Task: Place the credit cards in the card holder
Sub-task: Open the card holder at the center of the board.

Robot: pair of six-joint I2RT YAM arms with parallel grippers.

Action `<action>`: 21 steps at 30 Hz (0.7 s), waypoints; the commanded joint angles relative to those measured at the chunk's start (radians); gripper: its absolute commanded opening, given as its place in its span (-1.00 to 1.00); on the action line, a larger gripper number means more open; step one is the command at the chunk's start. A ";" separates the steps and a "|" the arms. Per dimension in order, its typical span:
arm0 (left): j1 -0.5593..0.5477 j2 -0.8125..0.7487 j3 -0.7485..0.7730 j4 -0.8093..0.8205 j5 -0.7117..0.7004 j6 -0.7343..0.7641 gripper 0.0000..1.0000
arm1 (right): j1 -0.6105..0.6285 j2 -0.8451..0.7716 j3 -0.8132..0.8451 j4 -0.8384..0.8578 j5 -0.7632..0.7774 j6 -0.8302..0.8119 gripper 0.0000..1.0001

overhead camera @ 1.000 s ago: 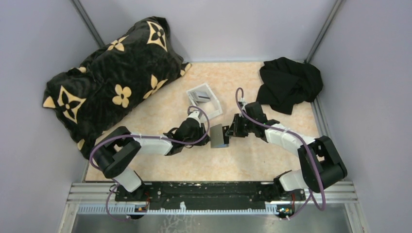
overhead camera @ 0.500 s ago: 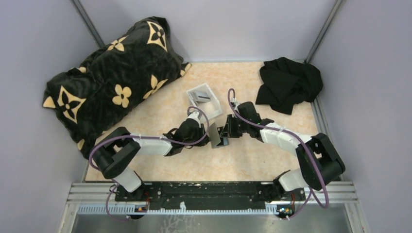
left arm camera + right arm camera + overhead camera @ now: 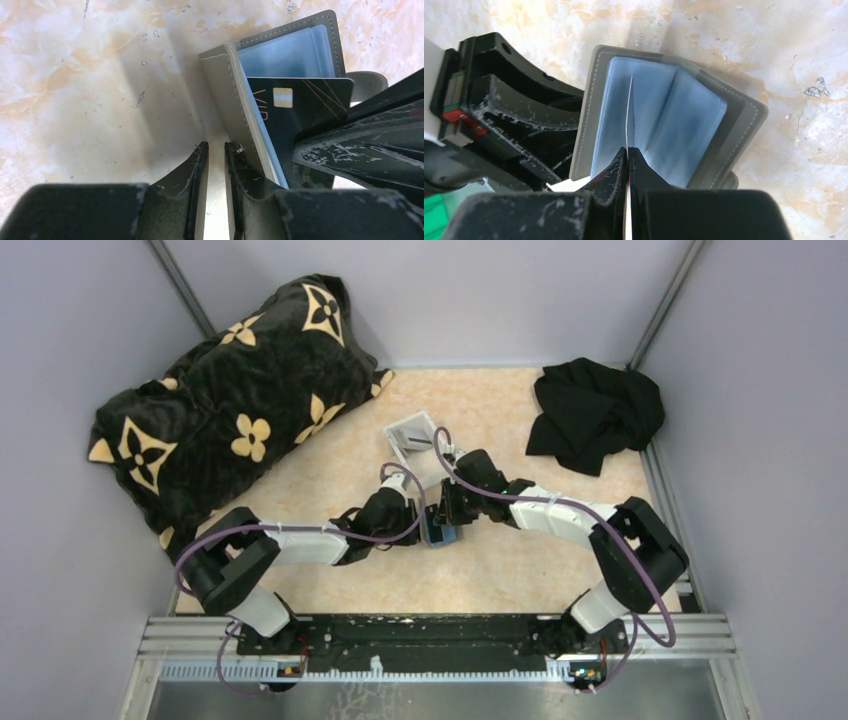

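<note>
The grey card holder (image 3: pixel 438 536) stands open on the table, its pale blue slotted panels facing my right gripper (image 3: pixel 629 150). That gripper is shut on a dark credit card (image 3: pixel 305 100) with a gold chip. The card shows edge-on in the right wrist view (image 3: pixel 629 110), its front edge between the blue panels of the holder (image 3: pixel 734 130). My left gripper (image 3: pixel 216 146) is nearly shut with nothing between its fingers. The holder's left cover (image 3: pixel 225 85) leans against the outer side of its right finger (image 3: pixel 240 170). In the top view both grippers, left (image 3: pixel 418 525) and right (image 3: pixel 447 512), meet at the holder.
A small white tray (image 3: pixel 408 430) sits just behind the grippers, partly covered by the right arm. A black and gold patterned cushion (image 3: pixel 230 400) fills the far left. A black cloth (image 3: pixel 595 410) lies at the far right. Grey walls enclose the table.
My right gripper has moved left with the card, from beside the holder to between its panels. The holder has swung open toward it. The left gripper has shifted slightly.
</note>
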State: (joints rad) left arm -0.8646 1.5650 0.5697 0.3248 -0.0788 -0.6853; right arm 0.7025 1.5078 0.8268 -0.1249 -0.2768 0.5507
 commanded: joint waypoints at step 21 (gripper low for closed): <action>-0.021 -0.239 0.019 -0.473 -0.077 -0.096 -0.34 | 0.195 0.181 0.183 -0.156 0.381 -0.100 -1.00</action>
State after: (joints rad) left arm -0.8749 1.4151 0.5865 -0.0185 -0.0994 -0.7456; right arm 0.8749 1.6733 0.9810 -0.2153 0.0048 0.4812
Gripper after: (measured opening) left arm 0.322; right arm 0.007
